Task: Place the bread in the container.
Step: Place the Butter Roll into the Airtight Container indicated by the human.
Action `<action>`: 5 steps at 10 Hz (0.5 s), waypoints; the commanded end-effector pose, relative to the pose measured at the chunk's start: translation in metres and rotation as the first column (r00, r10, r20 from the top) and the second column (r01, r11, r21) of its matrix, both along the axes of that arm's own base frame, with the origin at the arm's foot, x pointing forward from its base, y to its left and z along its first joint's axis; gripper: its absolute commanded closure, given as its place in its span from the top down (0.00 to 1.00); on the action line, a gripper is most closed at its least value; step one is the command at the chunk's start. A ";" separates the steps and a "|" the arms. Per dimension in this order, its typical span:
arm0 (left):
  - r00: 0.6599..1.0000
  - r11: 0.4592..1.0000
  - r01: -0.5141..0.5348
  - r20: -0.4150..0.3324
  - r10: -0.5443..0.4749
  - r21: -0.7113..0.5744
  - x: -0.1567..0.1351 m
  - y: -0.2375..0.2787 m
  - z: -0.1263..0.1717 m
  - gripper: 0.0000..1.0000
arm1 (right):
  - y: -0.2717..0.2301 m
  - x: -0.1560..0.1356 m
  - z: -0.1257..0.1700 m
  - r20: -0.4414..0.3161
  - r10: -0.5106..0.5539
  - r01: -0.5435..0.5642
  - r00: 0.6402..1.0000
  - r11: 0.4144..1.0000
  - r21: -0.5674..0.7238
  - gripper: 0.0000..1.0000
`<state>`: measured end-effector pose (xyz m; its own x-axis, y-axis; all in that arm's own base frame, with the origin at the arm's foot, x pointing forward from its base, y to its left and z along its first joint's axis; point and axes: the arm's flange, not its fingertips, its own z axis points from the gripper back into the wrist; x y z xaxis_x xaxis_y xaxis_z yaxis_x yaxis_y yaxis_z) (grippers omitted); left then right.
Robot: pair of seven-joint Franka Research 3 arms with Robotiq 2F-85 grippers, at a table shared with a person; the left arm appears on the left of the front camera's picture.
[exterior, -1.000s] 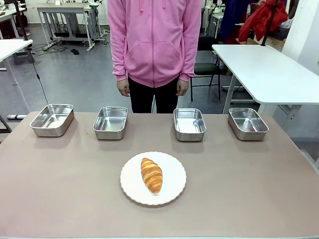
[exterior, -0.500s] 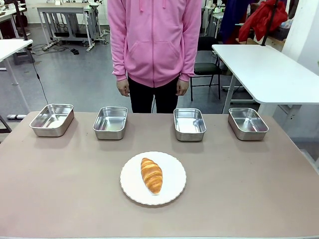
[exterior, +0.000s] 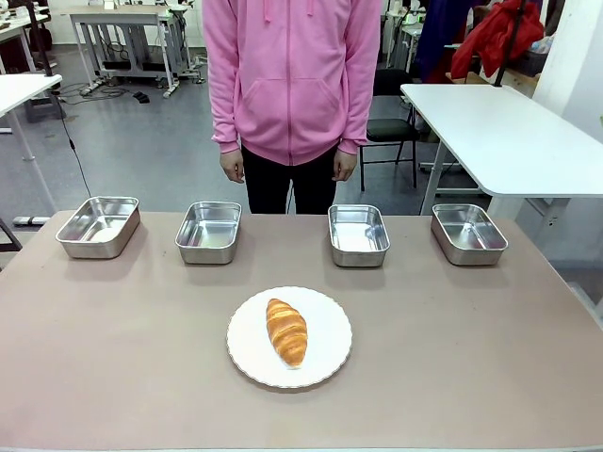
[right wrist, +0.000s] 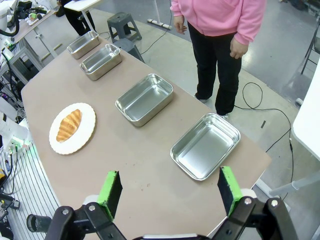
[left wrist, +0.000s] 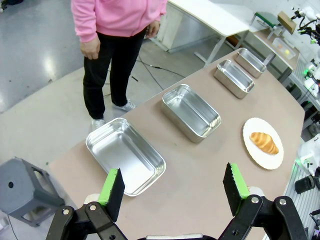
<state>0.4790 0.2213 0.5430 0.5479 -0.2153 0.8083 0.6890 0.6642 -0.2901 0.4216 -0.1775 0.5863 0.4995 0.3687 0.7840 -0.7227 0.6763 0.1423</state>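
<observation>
The bread (exterior: 285, 331), a golden-brown croissant, lies on a round white plate (exterior: 330, 363) at the table's near middle. Behind it, several look-alike steel containers stand in a row along the far edge, among them one at far left (exterior: 98, 226) and one at far right (exterior: 468, 234); all look empty. My left gripper (left wrist: 173, 190) hangs open high over the table's left end, above a pan (left wrist: 125, 155), with the bread (left wrist: 264, 142) far off. My right gripper (right wrist: 169, 191) hangs open above the right end, near a pan (right wrist: 205, 145), and the bread (right wrist: 69, 125) lies well away.
A person in a pink hoodie (exterior: 292, 75) stands behind the far edge, both hands hanging at their sides. A white table (exterior: 499, 132) stands at the back right, and a grey stool (left wrist: 22, 192) sits on the floor off the left end.
</observation>
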 end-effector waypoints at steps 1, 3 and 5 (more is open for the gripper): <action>1.000 1.000 0.009 0.012 -0.009 -0.010 -0.001 0.000 0.001 1.00 | 0.002 0.000 0.002 0.005 0.004 -0.004 1.000 1.000 0.002 1.00; 1.000 1.000 0.009 0.012 -0.009 -0.010 -0.001 0.000 0.001 1.00 | 0.002 0.000 0.002 0.005 0.004 -0.004 1.000 1.000 0.002 1.00; 1.000 1.000 0.009 0.012 -0.009 -0.010 -0.001 0.000 0.001 1.00 | 0.002 0.000 0.002 0.005 0.004 -0.004 1.000 1.000 0.002 1.00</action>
